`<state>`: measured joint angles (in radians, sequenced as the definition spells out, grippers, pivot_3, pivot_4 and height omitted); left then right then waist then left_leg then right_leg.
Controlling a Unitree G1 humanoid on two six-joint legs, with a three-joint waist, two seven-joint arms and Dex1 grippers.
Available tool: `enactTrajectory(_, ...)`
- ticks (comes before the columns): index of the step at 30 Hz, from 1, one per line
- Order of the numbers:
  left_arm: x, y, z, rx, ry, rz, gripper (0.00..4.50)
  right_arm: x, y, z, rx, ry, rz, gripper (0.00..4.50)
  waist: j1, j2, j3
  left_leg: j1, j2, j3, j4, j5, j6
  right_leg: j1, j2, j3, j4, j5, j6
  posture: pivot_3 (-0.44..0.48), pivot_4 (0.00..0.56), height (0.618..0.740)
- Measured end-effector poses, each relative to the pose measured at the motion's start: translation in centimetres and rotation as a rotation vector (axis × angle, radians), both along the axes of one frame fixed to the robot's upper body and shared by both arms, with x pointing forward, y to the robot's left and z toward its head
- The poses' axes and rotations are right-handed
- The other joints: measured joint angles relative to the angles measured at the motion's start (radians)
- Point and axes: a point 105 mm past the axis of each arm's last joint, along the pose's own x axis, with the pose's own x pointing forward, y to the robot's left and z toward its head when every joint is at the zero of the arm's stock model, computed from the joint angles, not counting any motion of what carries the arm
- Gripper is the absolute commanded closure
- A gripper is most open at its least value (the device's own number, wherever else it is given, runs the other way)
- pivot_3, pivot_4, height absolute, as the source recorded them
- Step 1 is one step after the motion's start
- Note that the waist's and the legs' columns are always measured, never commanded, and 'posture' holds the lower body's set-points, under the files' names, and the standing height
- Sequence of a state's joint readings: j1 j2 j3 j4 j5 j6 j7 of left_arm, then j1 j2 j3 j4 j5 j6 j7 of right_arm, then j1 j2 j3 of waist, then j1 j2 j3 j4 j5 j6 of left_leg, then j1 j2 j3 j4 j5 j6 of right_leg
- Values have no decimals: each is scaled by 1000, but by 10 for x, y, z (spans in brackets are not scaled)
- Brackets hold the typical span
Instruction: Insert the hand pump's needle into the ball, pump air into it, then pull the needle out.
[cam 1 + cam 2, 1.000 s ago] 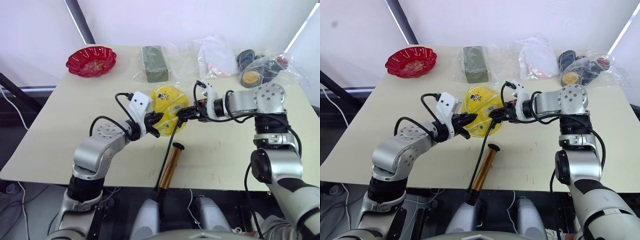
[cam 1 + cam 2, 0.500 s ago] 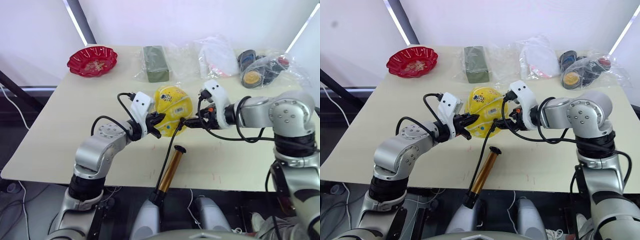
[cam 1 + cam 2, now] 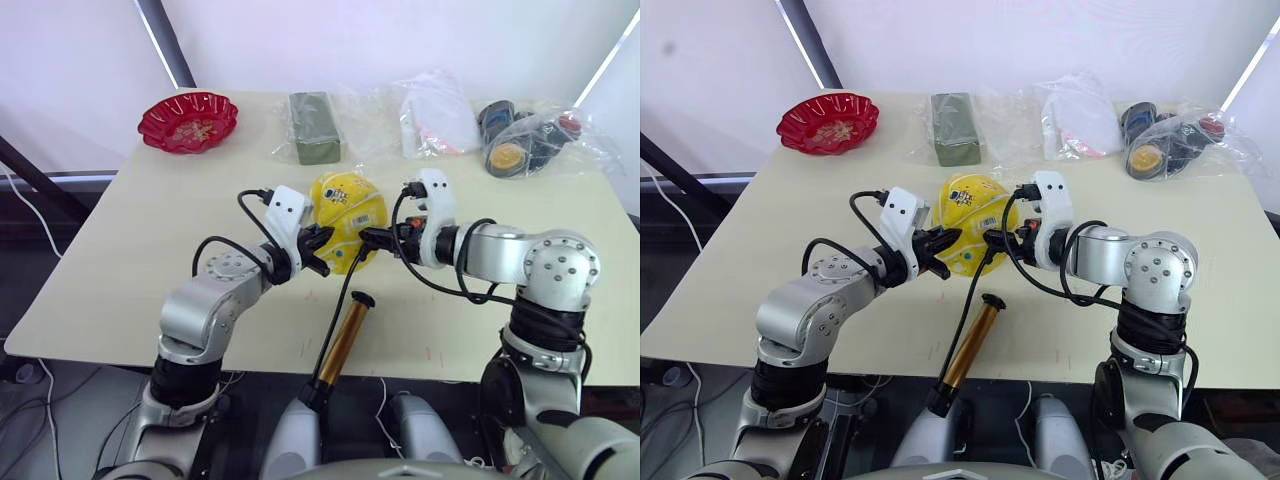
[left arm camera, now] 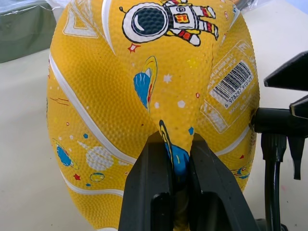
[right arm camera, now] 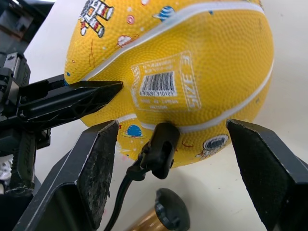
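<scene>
Left gripper (image 4: 179, 159) pinching a fold of the ball (image 4: 144, 96), right gripper (image 5: 183, 144) spread wide, needle (image 5: 161, 144) seemingly seated in ball

Soft yellow ball (image 3: 349, 206) with astronaut prints, needle's black fitting (image 5: 162, 144) against it, gold hand pump (image 3: 341, 337) lying near table edge

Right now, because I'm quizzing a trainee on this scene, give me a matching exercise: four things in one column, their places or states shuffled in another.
Things:
1. ball
2. needle
3. hand pump
4. red bowl

Places or states:
A. lying at the table's near edge
B. pinched by the shut left claw
C. on the table's far left corner
D. fitting against the ball, between the open right claw's fingers

Pairs: 1-B, 2-D, 3-A, 4-C
</scene>
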<state>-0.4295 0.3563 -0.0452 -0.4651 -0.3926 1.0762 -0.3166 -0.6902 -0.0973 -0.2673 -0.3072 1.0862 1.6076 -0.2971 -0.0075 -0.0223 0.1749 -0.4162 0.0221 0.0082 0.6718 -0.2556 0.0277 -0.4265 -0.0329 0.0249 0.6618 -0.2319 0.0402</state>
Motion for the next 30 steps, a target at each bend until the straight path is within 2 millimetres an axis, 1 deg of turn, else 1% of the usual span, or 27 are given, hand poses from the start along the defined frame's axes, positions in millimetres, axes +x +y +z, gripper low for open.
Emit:
enactTrajectory(2, 0, -1, 0, -6, 1, 7, 4500, -3, 3, -4, 18, 20, 1, 750, 0, 0, 0, 0, 0, 0, 0, 0, 0, 0, 0, 0, 0, 0, 0, 0, 150, 740)
enactTrajectory(4, 0, -2, 0, -10, 2, 11, 4500, -4, 5, -3, 28, 22, 0, 750, 0, 0, 0, 0, 0, 0, 0, 0, 0, 0, 0, 0, 0, 0, 0, 0, 150, 740)
enactTrajectory(5, 0, -2, 0, -11, 2, 12, 4500, -4, 5, -2, 37, 24, -4, 1252, 0, 0, 0, 0, 0, 0, 0, 0, 0, 0, 0, 0, 0, 0, 0, 0, 150, 740)
enactTrajectory(7, 0, -2, 0, -11, 2, 18, 4500, -5, 6, -2, 43, 25, -11, 2066, 0, 0, 0, 0, 0, 0, 0, 0, 1, 1, 0, 0, 0, 0, 0, 0, 150, 740)
enactTrajectory(14, -1, -2, 0, -7, 4, 22, 4500, -4, 1, -6, 43, 47, -47, 2066, -1, 0, 0, 0, 0, 0, 0, 0, 1, 1, 0, 0, 0, 0, 0, 0, 150, 740)
enactTrajectory(19, -1, -2, 0, -7, 5, 23, 4500, -5, 4, -11, 58, 78, -57, 2066, -2, 0, 0, 0, 0, 0, 0, 0, 1, 1, 0, 0, 0, 0, 0, 0, 150, 740)
enactTrajectory(30, -1, -3, 0, -8, 6, 23, 4500, -2, 4, -15, 87, 119, -103, 2066, -3, 0, 0, 0, 0, 0, 0, 0, 1, 1, 0, 0, 0, 0, 1, 0, 150, 740)
